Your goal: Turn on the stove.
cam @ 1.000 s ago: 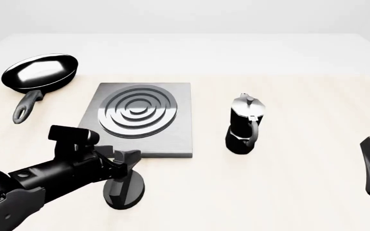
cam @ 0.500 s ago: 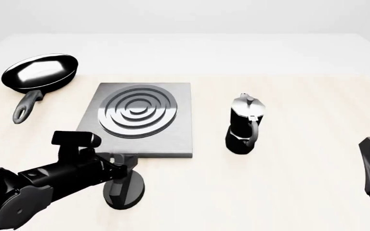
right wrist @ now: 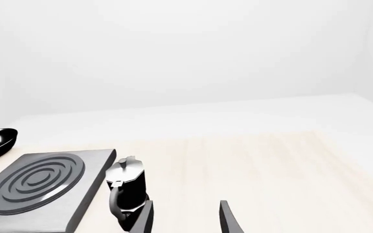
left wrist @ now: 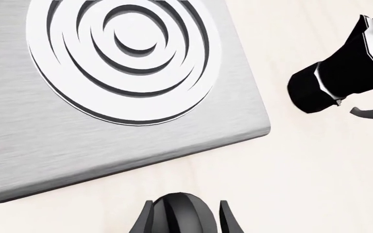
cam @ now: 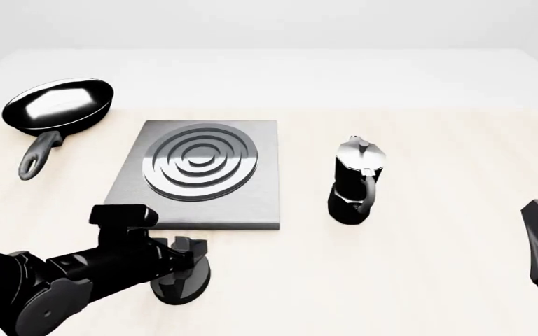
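Before the stove (cam: 199, 175), left pincer (cam: 187, 253) straddles the knob (cam: 183, 283)

The stove (cam: 250, 199) is brushed grey metal, matt, its burner rings (cam: 202, 166) polished brighter. The frying pan (cam: 59, 105) is glossy black, mirror-bright inside. The moka pot (cam: 356, 183) pairs gloss black with shiny metal. The knob (left wrist: 182, 216) looks smooth, satin black. The table (cam: 437, 280) shows pale, matt wood grain.
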You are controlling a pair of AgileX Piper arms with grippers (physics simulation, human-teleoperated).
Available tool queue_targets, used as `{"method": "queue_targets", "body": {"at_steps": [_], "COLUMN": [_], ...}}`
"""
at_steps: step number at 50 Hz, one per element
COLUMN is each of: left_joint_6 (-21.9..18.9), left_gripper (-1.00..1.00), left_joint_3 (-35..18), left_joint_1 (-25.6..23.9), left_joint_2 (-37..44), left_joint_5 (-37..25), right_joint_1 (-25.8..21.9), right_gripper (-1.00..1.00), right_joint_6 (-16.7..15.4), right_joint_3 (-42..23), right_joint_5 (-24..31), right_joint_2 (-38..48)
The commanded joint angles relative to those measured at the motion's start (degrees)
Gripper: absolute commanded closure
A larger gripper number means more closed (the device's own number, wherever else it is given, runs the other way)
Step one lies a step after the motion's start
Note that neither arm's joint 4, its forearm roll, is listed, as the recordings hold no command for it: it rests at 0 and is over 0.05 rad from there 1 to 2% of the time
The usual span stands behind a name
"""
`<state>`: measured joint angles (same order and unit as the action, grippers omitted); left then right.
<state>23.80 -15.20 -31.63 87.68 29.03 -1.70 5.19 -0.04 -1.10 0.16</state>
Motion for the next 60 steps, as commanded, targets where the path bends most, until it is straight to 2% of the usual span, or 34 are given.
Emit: {"method": "queue_targets", "body": {"at_steps": [1, 8, 14, 18, 32, 52, 60], "left_joint_6": [0.82, 1.77, -0.18, -2.04, -4.75, -5.05, -7.16], "left_gripper": [-1.00, -1.00, -1.00, -1.00, -1.00, -1.00, -1.00], "left_joint_3": [0.21, 0.19, -0.39, -0.51, -0.47, 0.13, -0.59], "left_joint_1": [-0.19, -0.37, 1.08, 5.07, 11.61, 12.84, 13.88], "left_joint_2": [1.60, 3.66, 1.65, -0.06, -4.07, -4.38, -11.11], "left_joint_5": [0.95, 2.03, 0.20, -0.97, -3.13, -2.48, -6.93], "right_joint_1": [-0.06, -0.10, 0.04, -0.01, -0.13, -0.13, -0.11], "right_gripper": [-1.00, -1.00, -1.00, -1.00, -1.00, -1.00, -1.00], "right_joint_6": [0.11, 0.16, 0.12, 0.11, 0.17, 0.03, -0.01], "right_joint_3": [0.00, 0.01, 0.00, 0.00, 0.01, 0.01, 0.01], "right_joint_5": [-0.02, 0.01, -0.05, -0.03, 0.07, 0.11, 0.11], "right_joint_2": [0.02, 0.05, 0.01, 0.06, 0.16, 0.03, 0.02]}}
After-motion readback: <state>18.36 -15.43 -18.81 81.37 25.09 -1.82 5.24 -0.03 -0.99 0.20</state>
